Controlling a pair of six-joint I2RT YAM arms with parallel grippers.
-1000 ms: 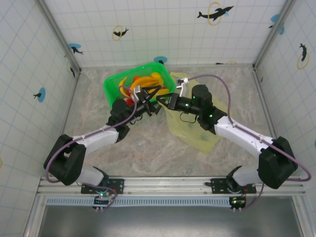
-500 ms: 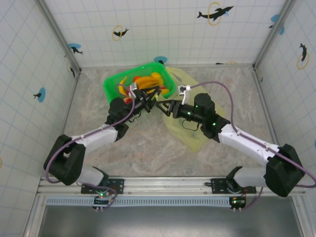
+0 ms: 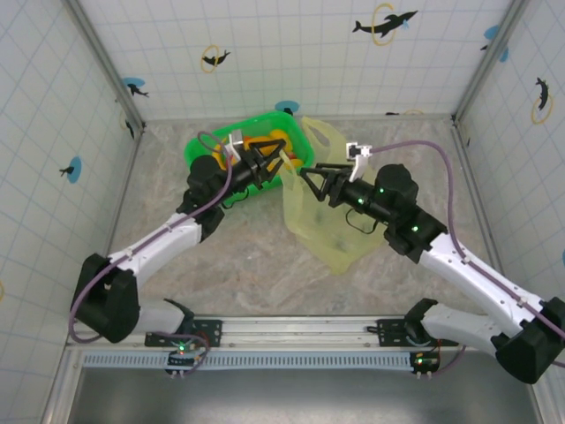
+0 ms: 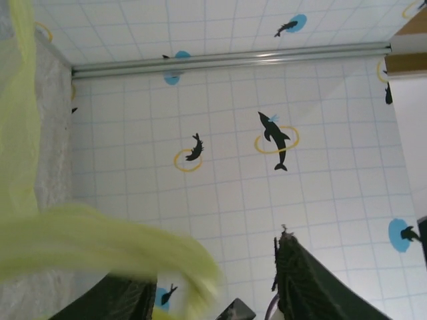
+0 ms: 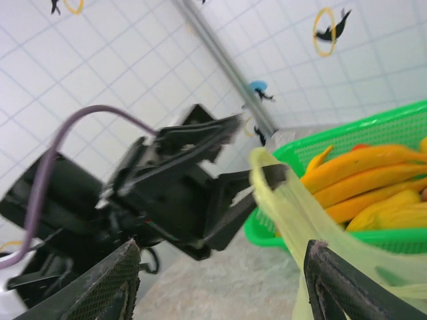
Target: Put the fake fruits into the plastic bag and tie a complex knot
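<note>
From above we see the left end effector (image 3: 272, 162) and right end effector (image 3: 309, 179) facing each other at the raised mouth of the plastic bag (image 3: 331, 234), beside the basket (image 3: 199, 155) of fake fruits (image 3: 265, 141). Left wrist: jaws apart, the bag handle (image 4: 100, 243) draped over one finger, unclamped. Right wrist: jaws spread, the bag rim (image 5: 283, 200) between them. We should stretch the mouth wide, gently.

Support surface: a table (image 3: 256, 265) with a beige, marble-patterned top. A bright-green rectangular basket (image 3: 196, 148) stands on it. The plastic bag (image 3: 331, 234), pale yellow-green and translucent, sits just right of the basket. The bag's lower part rests flat on the tabletop, nearer than the basket. Its upper part is raised off the surface, beside the basket's right-hand wall.
</note>
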